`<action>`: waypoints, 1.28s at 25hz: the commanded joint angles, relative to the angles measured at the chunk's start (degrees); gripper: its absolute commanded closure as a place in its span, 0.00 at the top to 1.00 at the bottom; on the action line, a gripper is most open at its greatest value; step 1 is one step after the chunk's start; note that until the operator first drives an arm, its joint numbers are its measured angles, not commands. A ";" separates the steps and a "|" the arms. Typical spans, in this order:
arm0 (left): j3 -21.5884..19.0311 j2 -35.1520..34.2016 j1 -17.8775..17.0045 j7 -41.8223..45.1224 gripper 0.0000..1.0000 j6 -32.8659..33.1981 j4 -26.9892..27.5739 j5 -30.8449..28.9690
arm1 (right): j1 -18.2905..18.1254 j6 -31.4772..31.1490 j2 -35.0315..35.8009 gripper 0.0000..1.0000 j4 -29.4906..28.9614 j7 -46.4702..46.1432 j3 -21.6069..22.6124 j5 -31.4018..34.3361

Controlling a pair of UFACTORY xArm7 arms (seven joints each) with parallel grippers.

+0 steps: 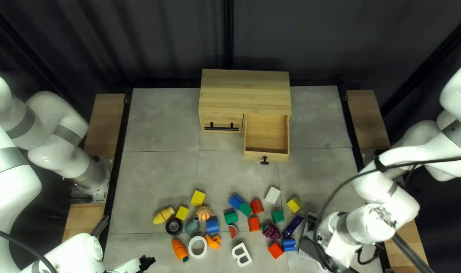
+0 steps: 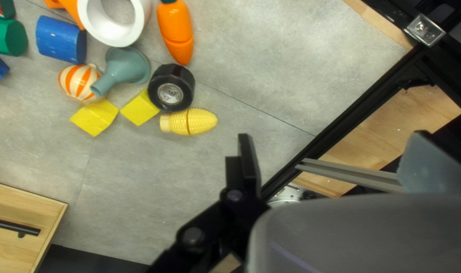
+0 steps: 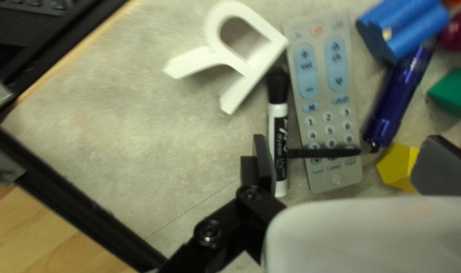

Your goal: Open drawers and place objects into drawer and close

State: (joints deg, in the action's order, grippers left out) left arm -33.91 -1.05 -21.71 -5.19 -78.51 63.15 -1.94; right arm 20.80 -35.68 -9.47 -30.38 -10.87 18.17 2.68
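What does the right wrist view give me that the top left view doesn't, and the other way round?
Only the right wrist view shows the marker and the white letter R.

Only the top left view shows the wooden cabinet with its pulled-out drawer, the toy corn and the toy carrot.

Both show the remote control, the dark blue flashlight and the toy grapes.
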 commanded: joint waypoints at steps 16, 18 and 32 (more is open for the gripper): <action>0.00 0.00 0.00 0.00 1.00 0.00 0.00 0.00 | 1.92 3.04 3.18 1.00 -0.83 -6.28 0.83 -1.27; 0.00 0.00 0.00 0.00 1.00 0.00 0.00 0.00 | 2.01 3.05 3.94 1.00 -1.27 -8.57 0.44 -2.71; 0.00 0.00 0.00 0.00 1.00 0.00 0.00 0.00 | -0.23 -0.10 11.29 1.00 -7.99 -19.83 -2.07 -5.49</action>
State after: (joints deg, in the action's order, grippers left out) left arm -33.91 -1.05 -21.71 -5.19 -78.51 63.15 -1.94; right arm 20.70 -35.54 1.29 -37.99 -30.12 16.21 -2.91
